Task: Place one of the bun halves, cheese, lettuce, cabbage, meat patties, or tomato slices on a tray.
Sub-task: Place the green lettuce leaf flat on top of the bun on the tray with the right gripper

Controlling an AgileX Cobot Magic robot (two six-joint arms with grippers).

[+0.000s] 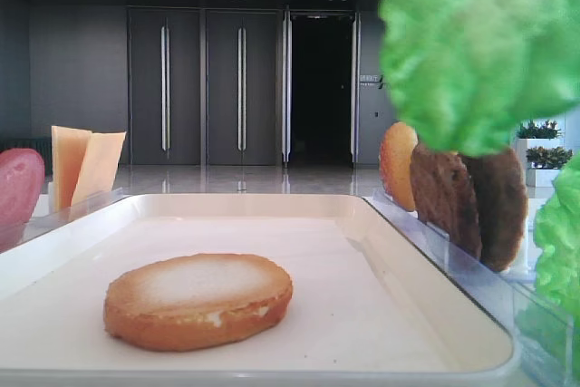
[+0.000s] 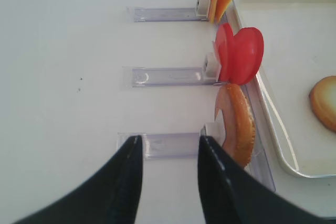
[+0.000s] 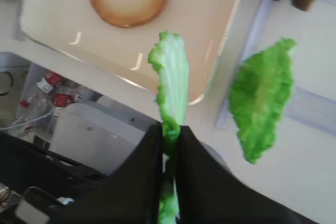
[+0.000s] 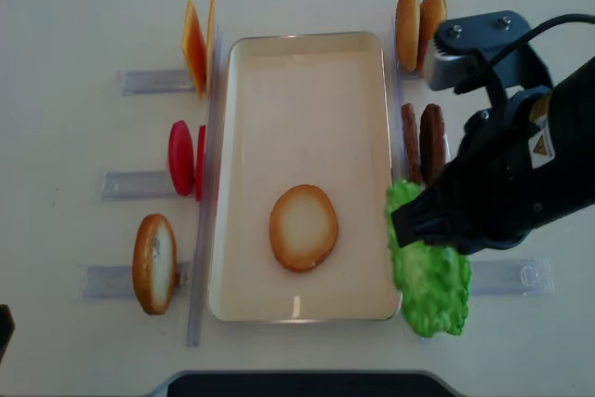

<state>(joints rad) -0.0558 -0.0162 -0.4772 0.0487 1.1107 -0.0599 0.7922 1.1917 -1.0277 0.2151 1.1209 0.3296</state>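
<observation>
My right gripper [image 3: 169, 129] is shut on a bright green lettuce leaf [image 3: 172, 80], which hangs edge-on over the near right corner of the cream tray [image 3: 212, 72]. In the low front view this leaf [image 1: 480, 43] fills the upper right. One bun half [image 4: 303, 227] lies flat, pale face up, in the tray [image 4: 307, 37]. A second lettuce leaf [image 3: 260, 98] stands in the rack to the right of the tray. My left gripper [image 2: 168, 140] is open and empty, over the table beside a rack holding a bun half [image 2: 239, 124].
Clear racks flank the tray: cheese [image 4: 197, 44], tomato slices [image 4: 183, 157] and a bun half [image 4: 154, 263] on the left, two buns [image 4: 419, 23] and two meat patties [image 4: 423, 141] on the right. Below the table's near edge are bottles [image 3: 55, 95] and a grey box [image 3: 97, 132].
</observation>
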